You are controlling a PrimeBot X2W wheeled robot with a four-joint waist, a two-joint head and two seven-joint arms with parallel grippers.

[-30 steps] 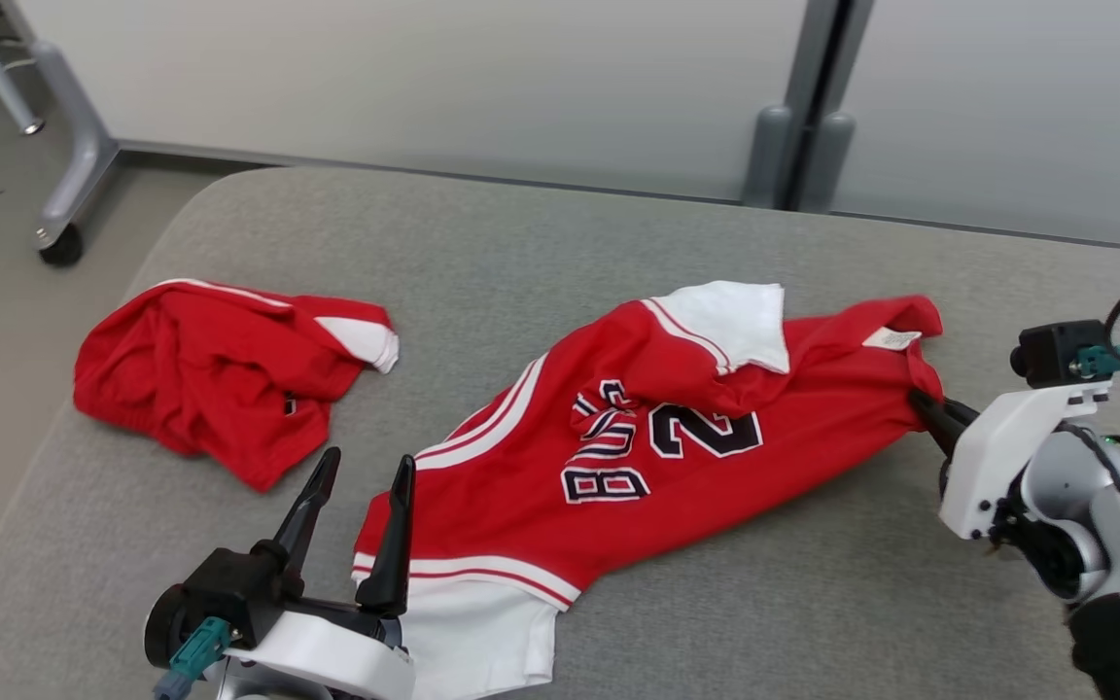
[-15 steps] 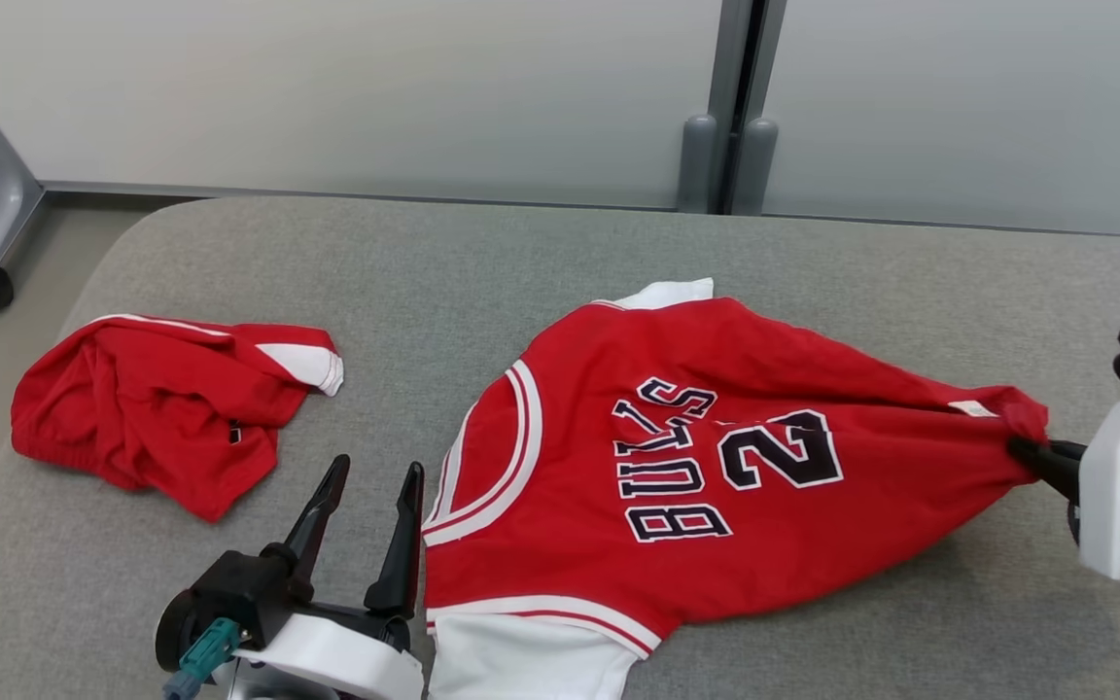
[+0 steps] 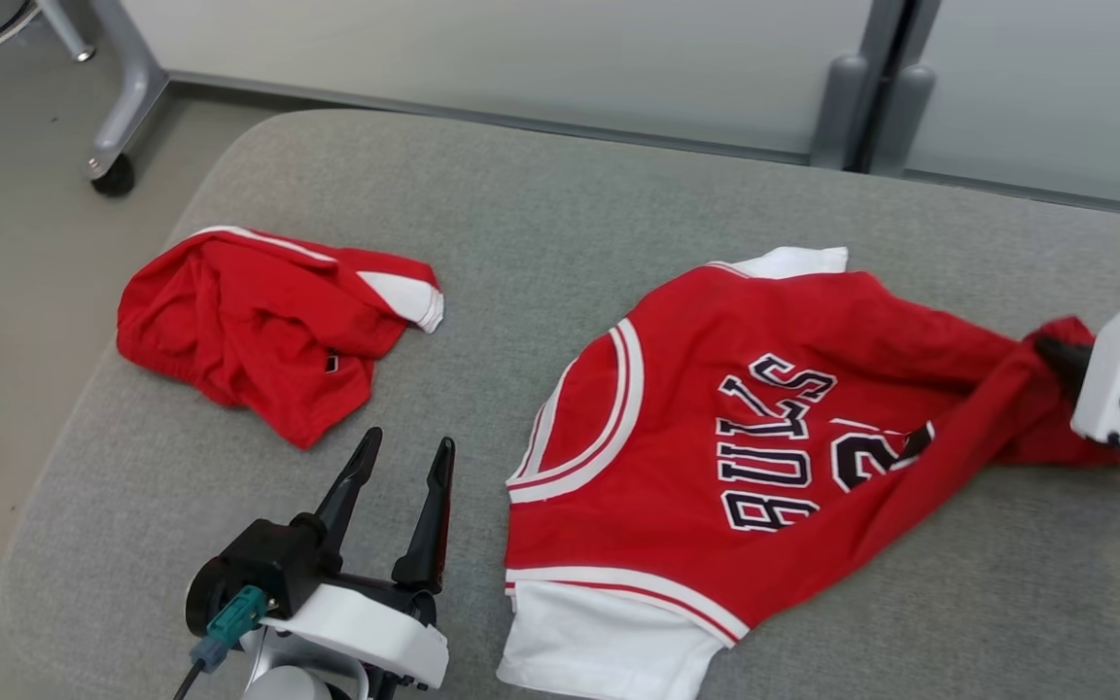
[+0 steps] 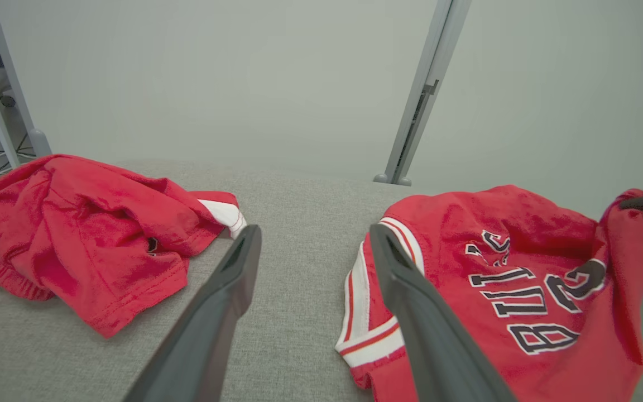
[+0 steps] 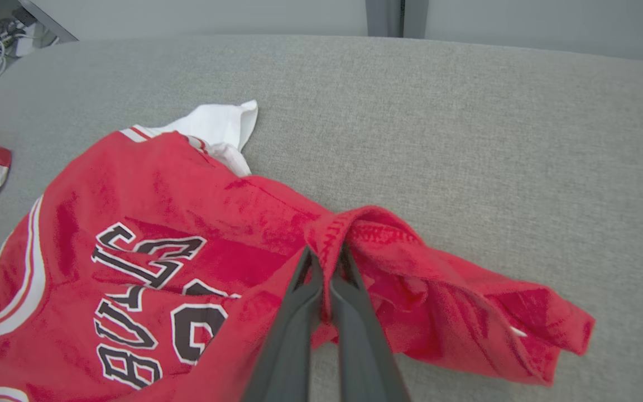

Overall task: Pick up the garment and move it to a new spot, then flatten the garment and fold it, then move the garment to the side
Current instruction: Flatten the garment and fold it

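Fig.: Red jersey (image 3: pixel 716 418) w/ black lettering lies part-spread on the grey fabric-covered table (image 3: pixel 541 214), right of centre, its white panel at the near edge. R end effector (image 5: pixel 326 254) is pinched tight on a bunched red edge at the jersey's far-right end; cloth there is gathered & folded over. L end effector (image 3: pixel 407 442) is spread wide, holding nothing, over bare table just left of the striped armhole. Crumpled red garment (image 3: pixel 259 331) w/ white trim lies well apart, to the left.
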